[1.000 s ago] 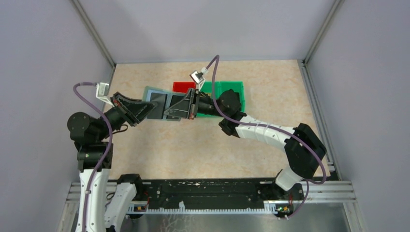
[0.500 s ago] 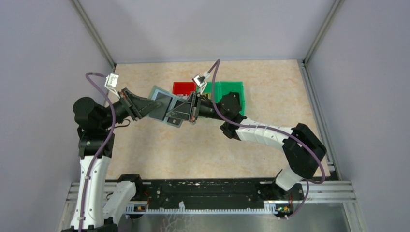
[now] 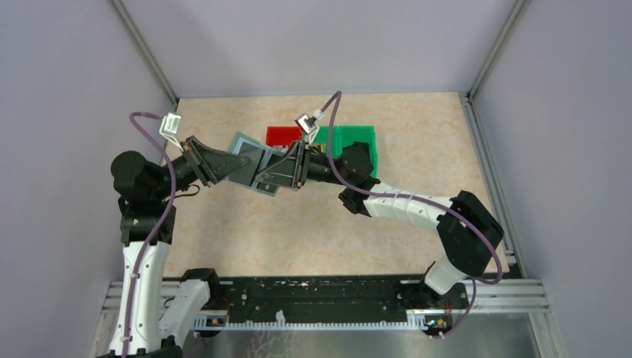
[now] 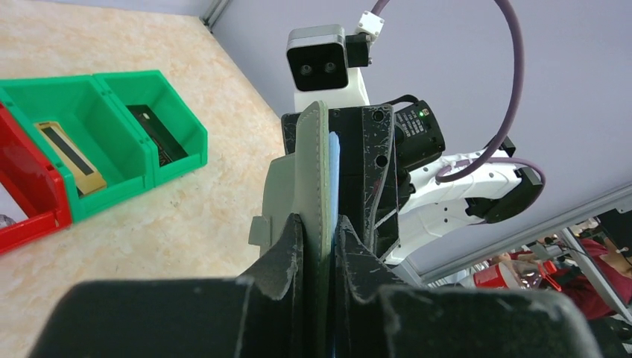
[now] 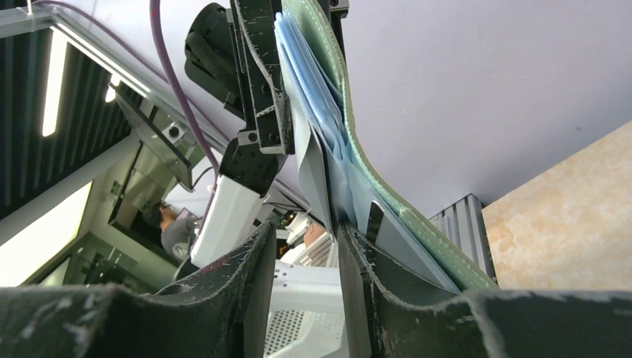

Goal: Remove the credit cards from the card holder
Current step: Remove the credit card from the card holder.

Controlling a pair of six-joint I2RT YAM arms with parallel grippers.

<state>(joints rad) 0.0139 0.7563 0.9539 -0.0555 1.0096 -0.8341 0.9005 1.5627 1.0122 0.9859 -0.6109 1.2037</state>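
Note:
The grey-green card holder (image 3: 246,149) is held open in the air between both arms, above the table's left middle. My left gripper (image 3: 227,162) is shut on its left edge; in the left wrist view the jaws (image 4: 322,220) pinch the holder (image 4: 317,164) edge-on. My right gripper (image 3: 264,173) lies over the holder's right half. In the right wrist view its jaws (image 5: 305,227) stand apart with a clear gap. A pale grey card (image 5: 309,168) reaches down to the mouth beside the right finger. A dark card's edge (image 5: 373,220) sits in the blue pockets against the holder (image 5: 328,52).
A red bin (image 3: 283,135) and a green two-part bin (image 3: 354,142) stand behind the holder. In the left wrist view the green bin (image 4: 112,134) holds a gold flat item (image 4: 67,149) and a dark one (image 4: 156,134). Grey walls enclose the table.
My left gripper has turned a little, tilting the holder's left end away from me. The right gripper has stayed over the holder. Little has moved in the last half second.

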